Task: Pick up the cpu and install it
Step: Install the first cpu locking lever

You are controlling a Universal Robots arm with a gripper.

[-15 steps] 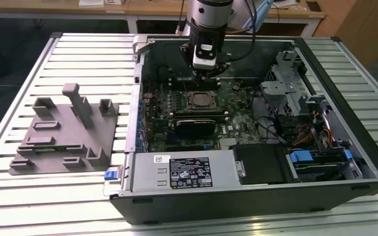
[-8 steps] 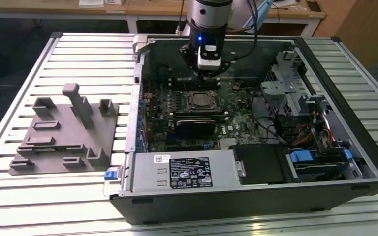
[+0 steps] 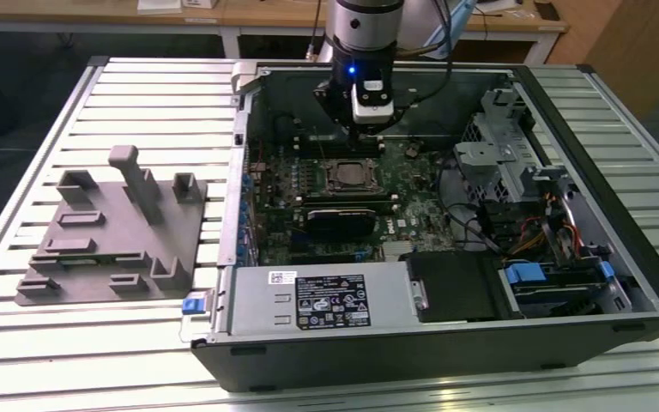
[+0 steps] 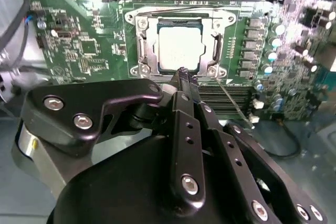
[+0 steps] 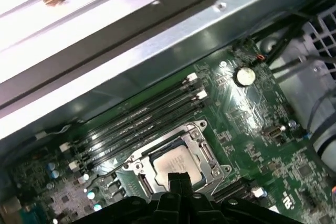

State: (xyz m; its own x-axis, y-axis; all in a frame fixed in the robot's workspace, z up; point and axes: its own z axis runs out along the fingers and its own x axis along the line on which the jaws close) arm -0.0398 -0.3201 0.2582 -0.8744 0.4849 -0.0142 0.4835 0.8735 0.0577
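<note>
Arm: in the exterior view it reaches down into the open computer case [image 3: 633, 257], with the gripper [image 3: 367, 130] over the far part of the motherboard [image 3: 415, 193].
Claw: narrow; in the second wrist view the 2 fingers [image 4: 183, 80] are pressed together at their tips with nothing between them.
Claw position: the tips hang well above the cpu [image 4: 178, 47]; they do not touch it.
Cpu: lies flat, silvery top up, inside the socket frame [image 4: 144, 45] on the green board.
Socket frame: metal, surrounds the chip on all 4 sides; whether it is latched cannot be told.
Memory slots [image 5: 139, 121]: long dark rows running just beside the socket, between it and the case wall.
Coin battery [image 5: 244, 75]: a round silver disc on the board, well apart from the socket.
Grey tray [image 3: 112, 232]: stands outside the case on the exterior view's left, with upright posts.
Table [image 3: 32, 129]: pale slatted top carrying both tray and case.
Power supply [image 3: 318, 300]: a grey box along the near side of the case.
</note>
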